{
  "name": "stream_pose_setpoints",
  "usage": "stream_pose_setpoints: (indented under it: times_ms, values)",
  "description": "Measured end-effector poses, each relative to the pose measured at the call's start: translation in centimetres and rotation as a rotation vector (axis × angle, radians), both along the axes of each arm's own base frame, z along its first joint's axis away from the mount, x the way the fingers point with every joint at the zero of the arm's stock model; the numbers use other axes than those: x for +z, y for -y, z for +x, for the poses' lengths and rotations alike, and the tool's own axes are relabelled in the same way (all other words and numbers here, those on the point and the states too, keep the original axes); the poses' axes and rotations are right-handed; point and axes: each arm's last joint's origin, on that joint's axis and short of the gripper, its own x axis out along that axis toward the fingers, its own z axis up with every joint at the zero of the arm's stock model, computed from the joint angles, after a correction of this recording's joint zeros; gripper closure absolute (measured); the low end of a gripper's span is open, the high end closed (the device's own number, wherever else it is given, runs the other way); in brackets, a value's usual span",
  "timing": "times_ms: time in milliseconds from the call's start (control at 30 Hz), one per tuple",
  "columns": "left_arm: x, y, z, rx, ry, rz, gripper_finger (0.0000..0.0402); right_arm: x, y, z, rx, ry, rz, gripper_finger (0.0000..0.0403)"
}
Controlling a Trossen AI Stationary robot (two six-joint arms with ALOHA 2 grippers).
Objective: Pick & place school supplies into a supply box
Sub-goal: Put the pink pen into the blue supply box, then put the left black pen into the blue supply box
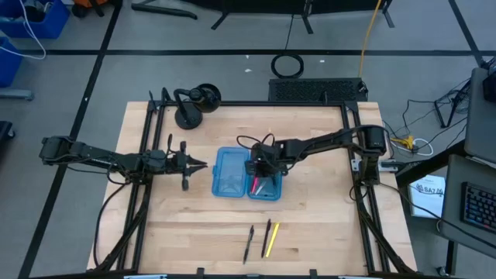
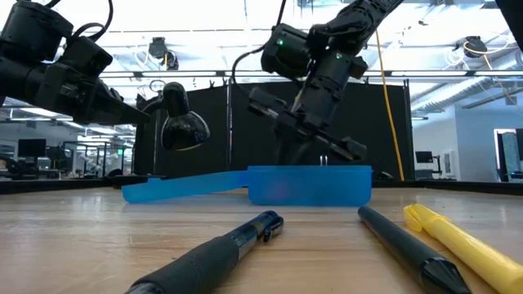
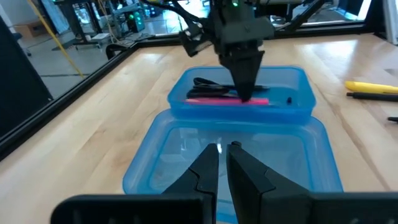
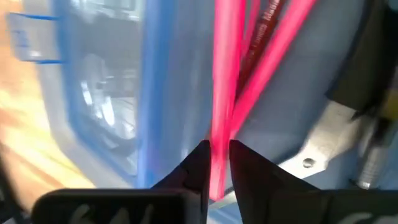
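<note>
Placing is the step you are in: your right gripper (image 1: 259, 172) hangs low inside the right half of the supply box (image 1: 229, 172), its fingers pinched on a pink pen (image 4: 221, 118) whose far length already lies along the floor of that half. The small black-handled scissors (image 3: 210, 83) and at least one more pink pen rest in that same compartment. The box lies open at the middle of the table (image 1: 310, 232), the two blue halves side by side, and the left half looks bare.

Your left gripper (image 1: 195, 163) waits just left of the box with its fingers drawn nearly together and nothing between them.

Three supplies lie on the near part of the table, well apart from the box: a black pen (image 1: 249, 243) at left, a second black pen (image 1: 266, 236) beside it and a yellow one (image 1: 272, 239) at right.

What the next move calls for, as I judge it: part the right fingers so the pink pen settles flat, lift straight up clear of the box wall, then swing toward the near edge for one of those three.
</note>
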Motion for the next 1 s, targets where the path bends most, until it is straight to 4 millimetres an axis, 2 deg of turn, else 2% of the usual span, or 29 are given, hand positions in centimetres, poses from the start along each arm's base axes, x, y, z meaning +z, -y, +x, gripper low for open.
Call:
stream_pose_setpoints:
  times_ms: [267,333,400,467,567,667,733,900,1000]
  values:
    - [0.0,0.0,0.0,-0.013,0.001,-0.008,0.0364,1.2,-0.1,-0.4,-0.007,0.011,-0.054,0.0327]
    - [0.0,0.1,0.0,-0.018,0.0,-0.012,0.0364,2.3,-0.4,-0.6,0.011,0.042,-0.067,0.0325]
    - [0.0,0.1,0.0,-0.02,0.0,-0.012,0.0364,4.1,-0.7,-1.1,0.044,0.097,-0.115,0.0324]
    - [0.0,0.1,0.0,-0.019,-0.002,-0.012,0.0364,6.5,-1.1,-1.8,0.109,0.167,-0.22,0.0325]
    - [0.0,0.1,0.0,-0.019,-0.002,-0.012,0.0364,10.8,-2.0,-3.6,0.249,0.286,-0.481,0.0332]
    - [0.1,0.1,0.0,-0.017,0.011,-0.012,0.0364,14.8,-3.7,-6.0,0.386,0.363,-0.774,0.0343]
    - [0.2,0.0,0.0,-0.003,0.021,-0.033,0.0364,16.6,-5.1,-7.5,0.48,0.386,-0.92,0.0351]
    - [0.1,0.1,0.0,0.01,0.024,-0.164,0.0364,19.3,-8.2,-10.4,0.692,0.485,-1.113,0.0372]
    - [0.0,0.2,0.0,-0.019,0.028,-0.285,0.0364,18.5,-10.2,-11.5,0.819,0.472,-1.226,0.0395]
